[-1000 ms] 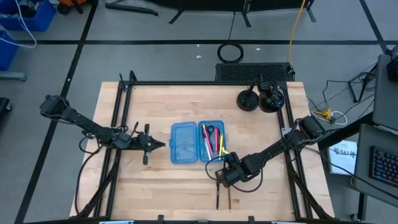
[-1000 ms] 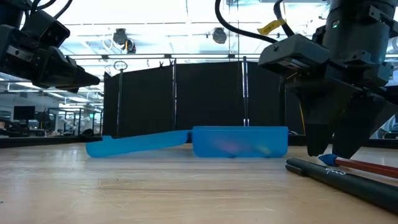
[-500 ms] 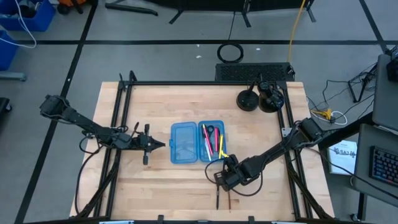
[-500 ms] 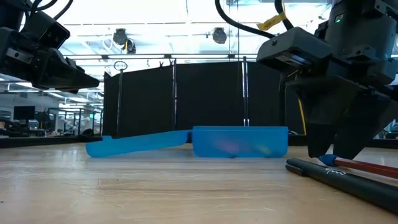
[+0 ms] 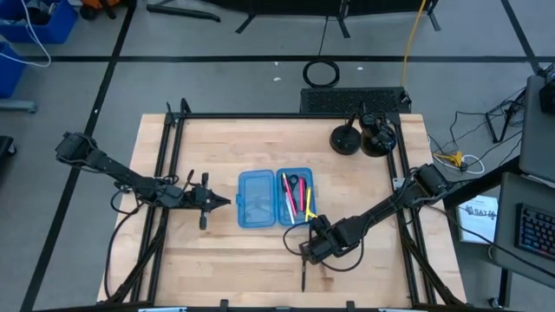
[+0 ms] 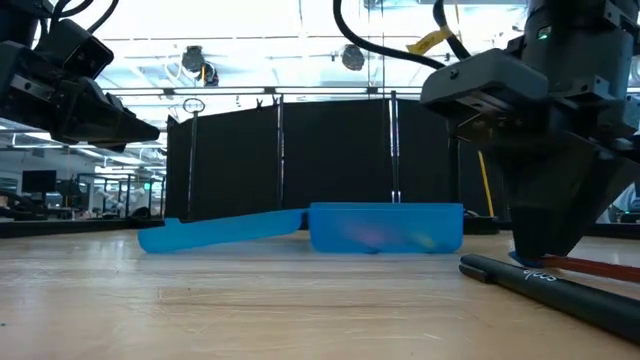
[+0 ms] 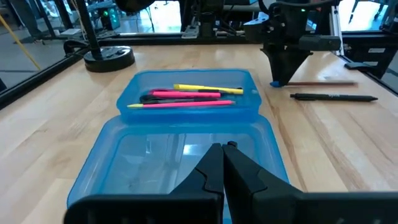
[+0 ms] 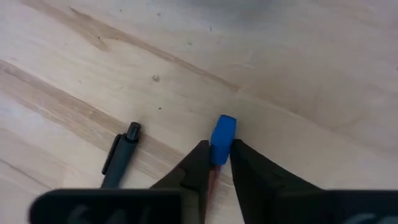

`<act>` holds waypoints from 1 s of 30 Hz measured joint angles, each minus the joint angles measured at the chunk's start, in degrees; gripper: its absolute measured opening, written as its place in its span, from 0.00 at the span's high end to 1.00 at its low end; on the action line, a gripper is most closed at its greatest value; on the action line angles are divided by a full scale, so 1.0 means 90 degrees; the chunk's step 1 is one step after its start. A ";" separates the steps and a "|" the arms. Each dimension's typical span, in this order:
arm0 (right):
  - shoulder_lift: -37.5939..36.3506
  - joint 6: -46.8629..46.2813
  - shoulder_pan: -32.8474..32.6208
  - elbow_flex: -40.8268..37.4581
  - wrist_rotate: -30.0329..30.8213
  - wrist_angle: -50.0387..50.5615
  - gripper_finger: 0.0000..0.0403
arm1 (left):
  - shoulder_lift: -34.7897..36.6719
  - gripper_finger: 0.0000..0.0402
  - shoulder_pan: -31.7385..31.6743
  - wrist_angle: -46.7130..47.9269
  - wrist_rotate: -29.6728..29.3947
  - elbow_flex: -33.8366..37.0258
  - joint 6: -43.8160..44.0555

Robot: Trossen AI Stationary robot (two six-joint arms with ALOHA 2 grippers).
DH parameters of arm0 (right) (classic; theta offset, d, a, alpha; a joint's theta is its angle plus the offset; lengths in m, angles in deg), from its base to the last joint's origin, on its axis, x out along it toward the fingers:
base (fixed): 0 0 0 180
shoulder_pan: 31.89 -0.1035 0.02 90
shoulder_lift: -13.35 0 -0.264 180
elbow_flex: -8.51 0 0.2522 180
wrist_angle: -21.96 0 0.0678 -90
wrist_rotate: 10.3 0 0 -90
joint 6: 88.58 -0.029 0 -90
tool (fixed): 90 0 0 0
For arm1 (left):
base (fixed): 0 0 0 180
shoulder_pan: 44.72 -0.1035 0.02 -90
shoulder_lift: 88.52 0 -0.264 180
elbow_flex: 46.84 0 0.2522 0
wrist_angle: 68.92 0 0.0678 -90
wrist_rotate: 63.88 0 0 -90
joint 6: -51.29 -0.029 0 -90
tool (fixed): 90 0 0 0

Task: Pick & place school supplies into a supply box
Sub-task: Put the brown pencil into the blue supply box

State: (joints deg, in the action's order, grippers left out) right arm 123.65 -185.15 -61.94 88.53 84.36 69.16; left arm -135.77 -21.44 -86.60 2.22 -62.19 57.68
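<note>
The table (image 5: 225,251) is pale wood with a black frame (image 5: 277,116) running along its edges. Near its far right corner stand two round black bases (image 5: 345,139), just beside each other. Beyond the far edge a black perforated mat (image 5: 351,100) lies on the grey floor, with a coiled black cable (image 5: 321,73) near it. Blue bins (image 5: 35,22) sit well off past the far left corner. A keyboard (image 5: 531,230) shows off the right edge.

No legible text anywhere.
</note>
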 joint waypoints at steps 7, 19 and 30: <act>-0.0002 0.0454 0.0072 -0.0005 0.0022 0.0030 0.97 | 0.0000 0.99 0.0000 0.0000 0.0210 0.0000 0.0172; -0.0712 0.0594 0.0081 -0.0048 0.0214 -0.0009 0.97 | 0.0001 0.99 0.0000 0.0003 0.0216 0.0000 0.0301; -0.1779 0.0529 0.0145 -0.0027 0.0480 0.0024 0.97 | 0.0000 0.99 0.0000 0.0005 0.0214 0.0000 0.0310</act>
State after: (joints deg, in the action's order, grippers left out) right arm 107.64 -180.39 -60.64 88.29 88.68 69.38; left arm -135.77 -21.44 -86.55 4.15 -62.19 60.47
